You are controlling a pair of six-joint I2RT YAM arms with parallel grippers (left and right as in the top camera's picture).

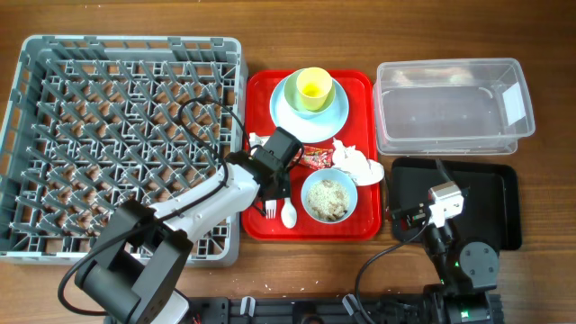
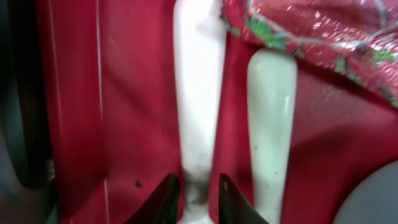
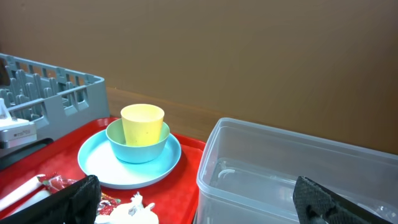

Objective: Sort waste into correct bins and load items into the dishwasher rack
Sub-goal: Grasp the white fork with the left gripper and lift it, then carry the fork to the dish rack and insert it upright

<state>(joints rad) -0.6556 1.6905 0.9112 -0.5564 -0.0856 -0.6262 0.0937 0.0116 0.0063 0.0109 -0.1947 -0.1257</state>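
Note:
On the red tray lie a white fork and a white spoon. My left gripper is down over them. In the left wrist view it is part open around the fork handle, which still rests on the tray, with the spoon handle just right. The red wrapper and the white napkin lie behind a bowl of rice scraps. A yellow-green cup stands in a light blue bowl on the blue plate. My right gripper hangs wide open over the black tray.
The grey dishwasher rack fills the left side, its wall right against the red tray. The clear tub stands behind the black tray and shows close in the right wrist view. The wrapper overlaps the spoon handle's far end.

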